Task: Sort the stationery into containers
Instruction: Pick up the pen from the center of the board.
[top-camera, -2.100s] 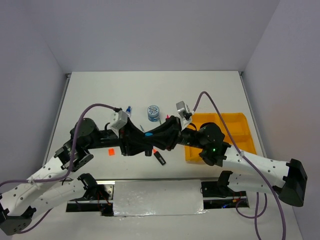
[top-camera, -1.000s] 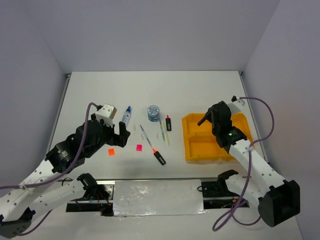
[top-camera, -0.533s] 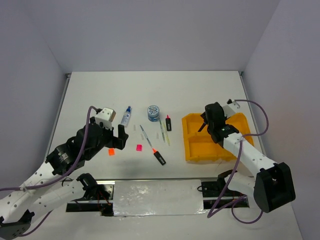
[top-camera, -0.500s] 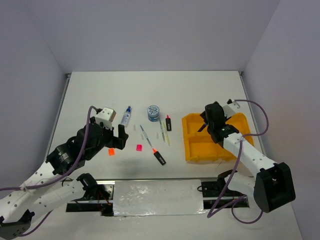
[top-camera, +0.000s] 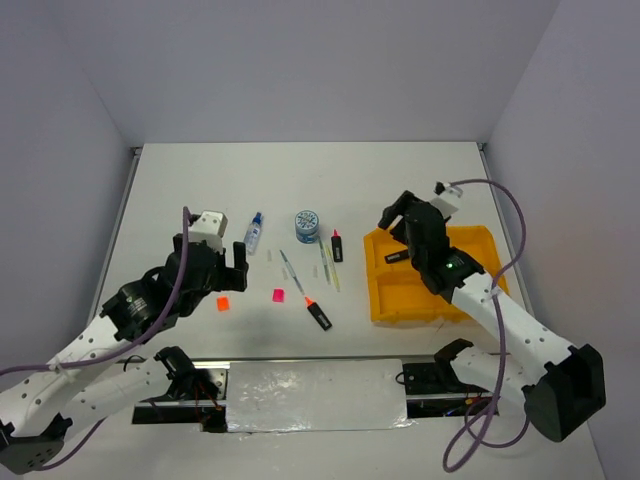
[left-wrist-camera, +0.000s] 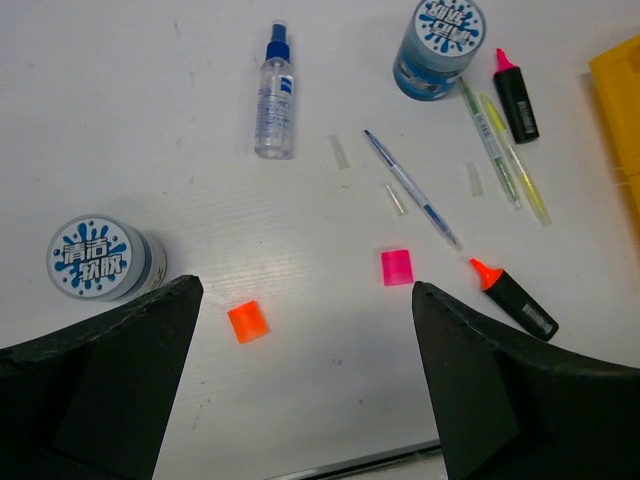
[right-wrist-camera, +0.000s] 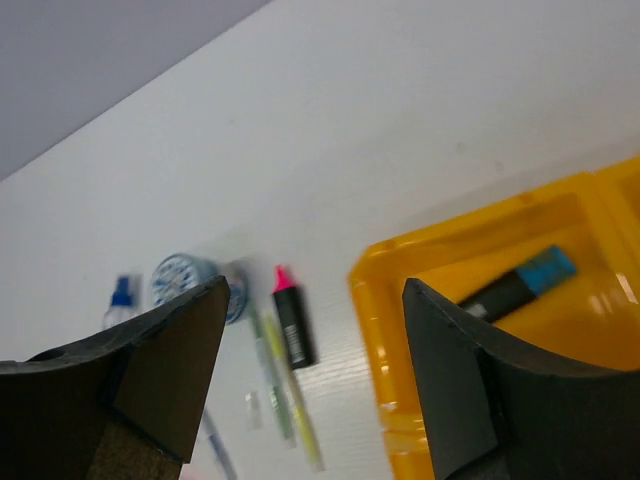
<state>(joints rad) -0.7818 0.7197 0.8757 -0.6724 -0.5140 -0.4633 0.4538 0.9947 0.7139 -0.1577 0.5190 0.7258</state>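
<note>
The blue-capped highlighter (right-wrist-camera: 515, 285) lies loose in the far-left corner compartment of the orange-yellow tray (right-wrist-camera: 372, 300). The right claw (right-wrist-camera: 315, 295) hangs above, spread wide and empty. The left claw (left-wrist-camera: 305, 290) is fully spread and empty near the orange cube (left-wrist-camera: 397, 267) on the surface (left-wrist-camera: 150, 120).

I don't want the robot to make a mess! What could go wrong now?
The left tool hangs open near the tiny orange cube. The cube is so small that the tool might shove it instead of pinching it. The round pot stands close to that tool and could get bumped. The two thin yellow-green pens lie tight together beside the pink-capped highlighter, so a grab there might catch the wrong thing.
</note>
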